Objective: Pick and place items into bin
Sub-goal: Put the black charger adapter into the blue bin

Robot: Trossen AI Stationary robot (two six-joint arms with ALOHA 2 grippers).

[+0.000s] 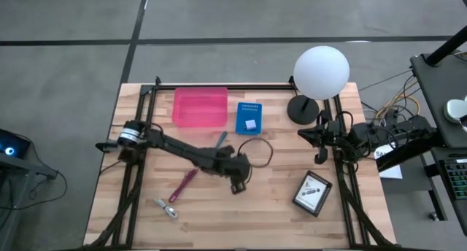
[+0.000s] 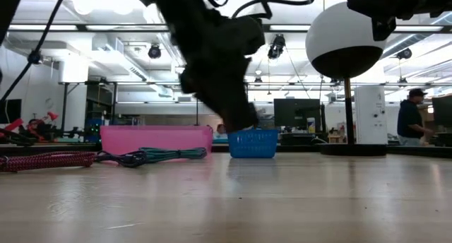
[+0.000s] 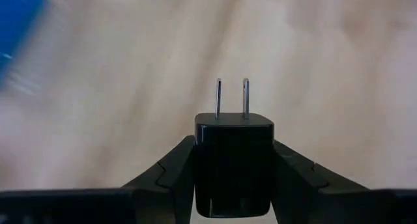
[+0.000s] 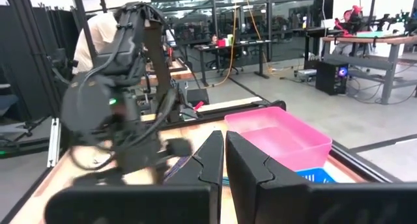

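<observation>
1. Reaching over mid-table in the high view, the left gripper (image 1: 237, 179) has a magenta bundled cable and a whitish-grey one (image 1: 166, 208) beside it, with the pink bin (image 1: 200, 106) and a small blue basket (image 1: 249, 117) holding a white cube beyond.
2. Low view: a blue basket (image 2: 253, 143) shows behind that gripper.
3. Left wrist view: its fingers (image 3: 171, 175) clamp a black plug charger (image 3: 234, 160), prongs forward.
4. Right wrist view: the right gripper (image 4: 223, 160), fingers almost together and empty, waits at the table's edge.

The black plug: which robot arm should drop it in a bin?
The left. Its end effector already grips the black plug mid-table, near the blue bin. The right end effector waits empty at the table's edge.
</observation>
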